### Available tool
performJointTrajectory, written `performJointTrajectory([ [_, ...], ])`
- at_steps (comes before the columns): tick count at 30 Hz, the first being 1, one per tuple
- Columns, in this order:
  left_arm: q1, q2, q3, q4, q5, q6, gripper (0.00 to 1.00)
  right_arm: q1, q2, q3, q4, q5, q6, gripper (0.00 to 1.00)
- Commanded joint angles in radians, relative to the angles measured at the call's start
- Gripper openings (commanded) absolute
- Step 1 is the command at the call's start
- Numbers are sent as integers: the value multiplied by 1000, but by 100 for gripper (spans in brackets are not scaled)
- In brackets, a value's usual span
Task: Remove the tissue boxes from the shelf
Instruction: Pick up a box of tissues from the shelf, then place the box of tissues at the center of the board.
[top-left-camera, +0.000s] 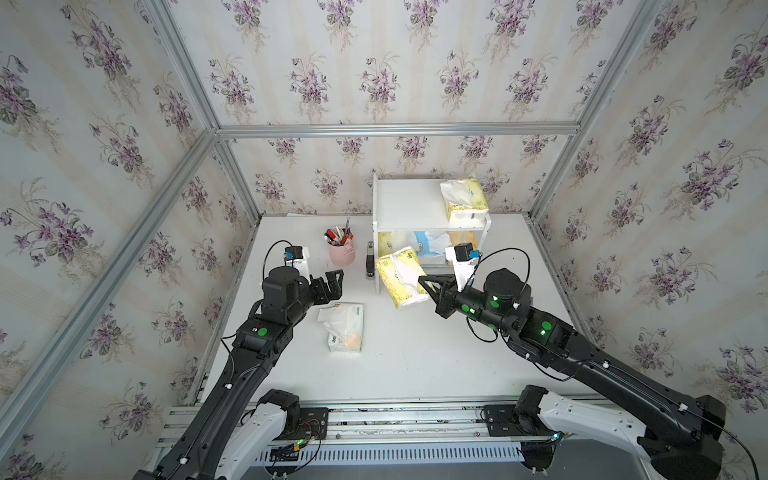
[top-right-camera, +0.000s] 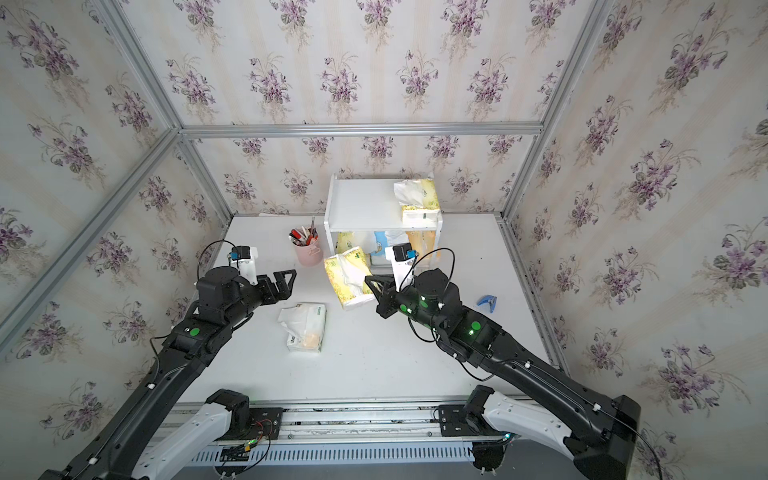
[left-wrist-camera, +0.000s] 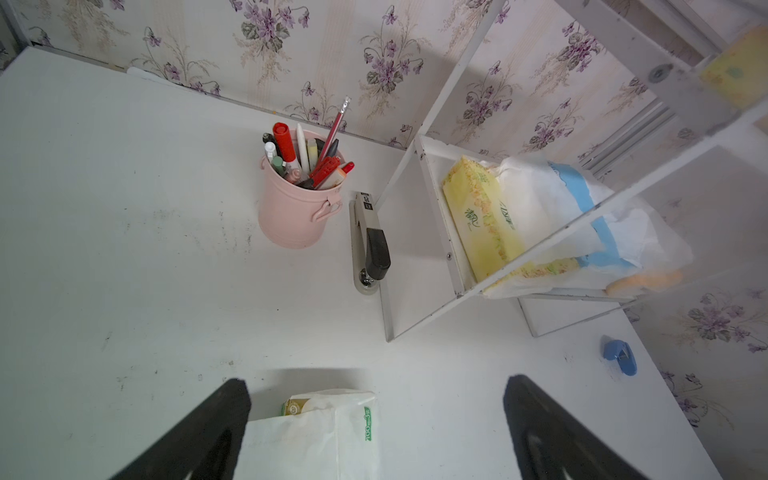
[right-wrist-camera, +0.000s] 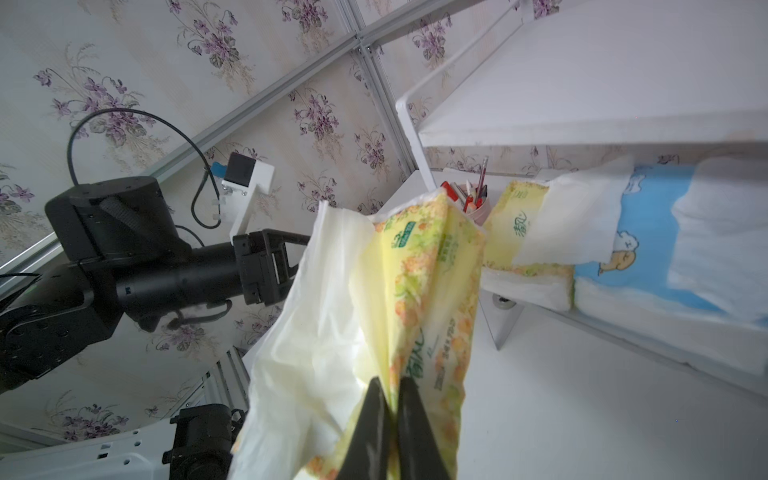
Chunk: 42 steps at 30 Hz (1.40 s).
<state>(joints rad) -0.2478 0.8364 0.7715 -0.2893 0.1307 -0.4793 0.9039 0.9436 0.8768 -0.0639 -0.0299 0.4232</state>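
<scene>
Both top views: overhead, looking down on whole bench (top-left-camera: 415, 365) | left wrist: near, facing shelf (left-wrist-camera: 415, 270) | right wrist: close; both wrists share shelf.

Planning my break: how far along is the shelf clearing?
Done: the white pack lies on the table. In hand: the right pincer is shut on a yellow pack, in the air, off the shelf. Left: a second yellow pack on the top board; a third yellow pack, blue pack and orange pack below. The left pincer is open, empty.
</scene>
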Motion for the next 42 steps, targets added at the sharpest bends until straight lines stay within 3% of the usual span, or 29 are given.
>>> performJointTrajectory([
  [1, 0, -3, 13, 25, -59, -12, 99, 10, -19, -77, 100, -1, 119, 0],
  [13, 2, 0, 8, -11, -112, -70, 99, 27, 97, -280, 250, 49, 456, 0],
  [25, 2, -19, 11, -37, -128, -73, 99, 27, 386, -218, 357, -51, 388, 0],
  [35, 1, -41, 0, -45, -132, -68, 99, 27, 493, -169, 306, 58, 327, 0],
  [42, 1, -39, -8, -45, -132, -70, 99, 27, 561, -168, 336, 36, 317, 0],
])
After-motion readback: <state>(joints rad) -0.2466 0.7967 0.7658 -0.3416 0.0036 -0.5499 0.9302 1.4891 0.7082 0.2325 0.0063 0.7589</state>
